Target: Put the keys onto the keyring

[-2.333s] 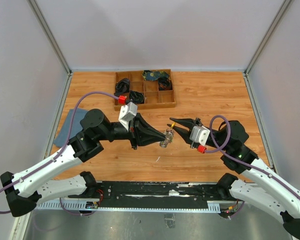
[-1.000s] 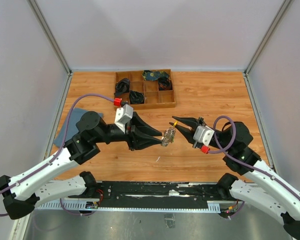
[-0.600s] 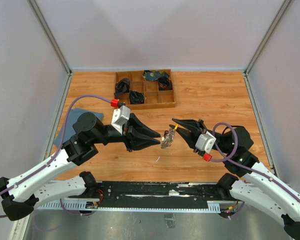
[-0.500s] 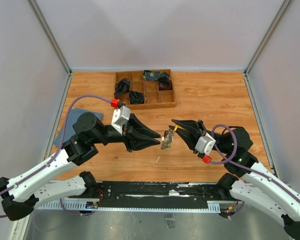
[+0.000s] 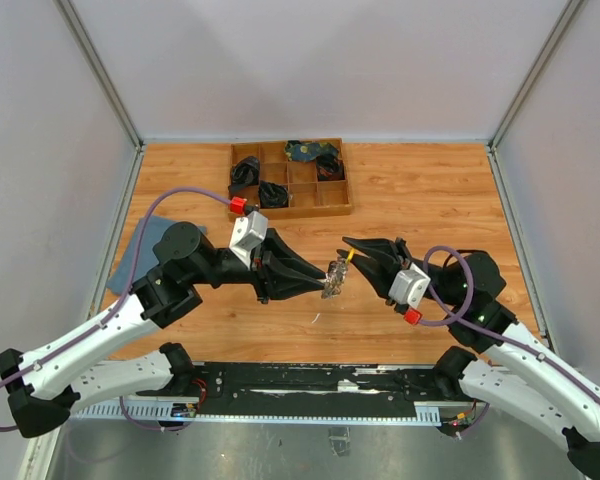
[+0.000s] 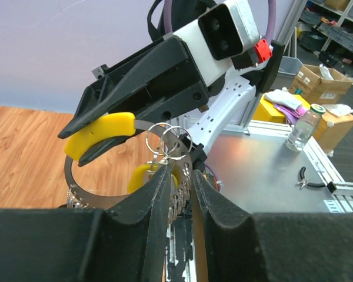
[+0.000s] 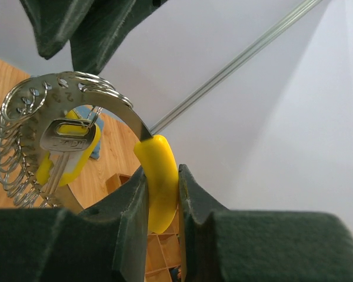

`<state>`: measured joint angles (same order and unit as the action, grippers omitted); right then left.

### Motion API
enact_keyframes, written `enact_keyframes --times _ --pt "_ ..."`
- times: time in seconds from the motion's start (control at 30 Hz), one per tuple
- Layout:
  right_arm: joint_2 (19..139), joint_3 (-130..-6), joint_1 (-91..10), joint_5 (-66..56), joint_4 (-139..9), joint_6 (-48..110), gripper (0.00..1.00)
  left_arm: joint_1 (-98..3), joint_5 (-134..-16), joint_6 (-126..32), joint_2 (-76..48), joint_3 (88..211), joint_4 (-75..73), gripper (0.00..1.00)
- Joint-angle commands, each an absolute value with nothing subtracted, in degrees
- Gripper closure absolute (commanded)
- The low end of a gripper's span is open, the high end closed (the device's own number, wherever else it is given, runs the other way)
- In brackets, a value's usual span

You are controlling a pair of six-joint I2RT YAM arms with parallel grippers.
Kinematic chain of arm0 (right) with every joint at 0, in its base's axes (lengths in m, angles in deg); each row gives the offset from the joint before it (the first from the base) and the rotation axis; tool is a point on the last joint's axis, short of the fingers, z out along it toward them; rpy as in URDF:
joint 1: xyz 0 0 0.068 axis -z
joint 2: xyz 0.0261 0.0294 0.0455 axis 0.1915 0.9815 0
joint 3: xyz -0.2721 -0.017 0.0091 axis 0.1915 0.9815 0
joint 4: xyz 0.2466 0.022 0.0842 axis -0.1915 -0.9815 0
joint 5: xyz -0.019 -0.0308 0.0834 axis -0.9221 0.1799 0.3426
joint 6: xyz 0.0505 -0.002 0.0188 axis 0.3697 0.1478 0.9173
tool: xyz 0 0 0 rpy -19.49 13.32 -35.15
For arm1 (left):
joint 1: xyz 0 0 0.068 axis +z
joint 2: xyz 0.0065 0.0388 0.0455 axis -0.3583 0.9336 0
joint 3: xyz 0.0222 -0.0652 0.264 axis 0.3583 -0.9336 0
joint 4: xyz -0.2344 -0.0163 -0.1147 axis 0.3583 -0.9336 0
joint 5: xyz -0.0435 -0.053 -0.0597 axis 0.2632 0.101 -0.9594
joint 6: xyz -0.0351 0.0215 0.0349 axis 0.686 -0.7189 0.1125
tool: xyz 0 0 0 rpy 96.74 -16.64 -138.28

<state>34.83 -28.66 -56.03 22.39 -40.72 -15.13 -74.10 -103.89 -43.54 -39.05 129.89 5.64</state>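
The keyring is a flat metal loop (image 7: 109, 101) with a curved yellow piece (image 7: 159, 183). My right gripper (image 7: 160, 191) is shut on that yellow piece, which also shows in the left wrist view (image 6: 100, 134) and the top view (image 5: 351, 255). My left gripper (image 6: 180, 176) is slightly open by the loop's band opposite, where several small split rings (image 7: 9, 170) hang. One silvery key with a yellow head (image 7: 63, 148) hangs from the loop. In the top view only the right (image 5: 349, 247) gripper holds the bunch (image 5: 335, 277) above the table's middle.
A wooden compartment tray (image 5: 336, 196) with dark items stands at the back of the table. A blue cloth (image 5: 140, 248) lies at the left under my left arm. A small thin metal piece (image 5: 316, 318) lies on the wood below the grippers.
My left gripper has opened slightly, and my right stays shut on the yellow piece. My right wrist has rolled, its camera block now lower in the top view. My left arm shifted slightly and the bunch tilted.
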Motion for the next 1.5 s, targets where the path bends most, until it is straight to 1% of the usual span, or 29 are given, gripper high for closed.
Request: enact_keyframes --times 0.0,0.1,0.33,0.43,0.57,0.73,0.97,1.07,1.27,1.47 --pt "35.24 -34.08 -56.83 18.39 -45.09 -10.44 0.99 -74.61 -103.98 -43.7 -40.39 130.38 7.16 0.74" --pt "35.74 -35.9 -56.84 16.8 -48.82 -7.2 0.99 -74.59 -100.47 -45.21 -42.3 130.82 4.89 0.74" --pt "38.03 -40.02 -56.85 12.73 -56.69 2.54 0.99 -74.59 -82.7 -52.49 -45.6 136.09 -7.25 0.71" --pt "40.09 -43.46 -56.88 10.01 -62.25 7.24 1.0 -74.6 -79.34 -53.82 -45.44 137.83 -9.77 0.65" --pt "43.36 -49.2 -56.83 6.43 -69.96 13.91 0.99 -74.61 -77.57 -53.65 -44.93 137.86 -9.99 0.63" --pt "46.62 -54.24 -56.83 5.07 -76.65 19.32 0.99 -74.61 -74.77 -53.72 -43.21 138.97 -11.09 0.6" --pt "47.72 -57.65 -56.84 1.05 -82.65 21.71 0.99 -74.61 -71.43 -55.92 -41.88 141.09 -12.84 0.52" --pt "47.99 -58.27 -56.9 1.0 -84.33 21.26 0.99 -74.61 -72.02 -56.13 -41.81 140.88 -12.06 0.5" --pt "47.0 -57.09 -56.85 2.54 -83.79 18.21 0.99 -74.61 -77.5 -56.4 -42.19 139.8 -8.23 0.5" --pt "47.1 -57.68 -56.88 1.25 -84.06 16.53 0.99 -74.61 -79.48 -53.75 -39.81 139.92 -6.36 0.52"
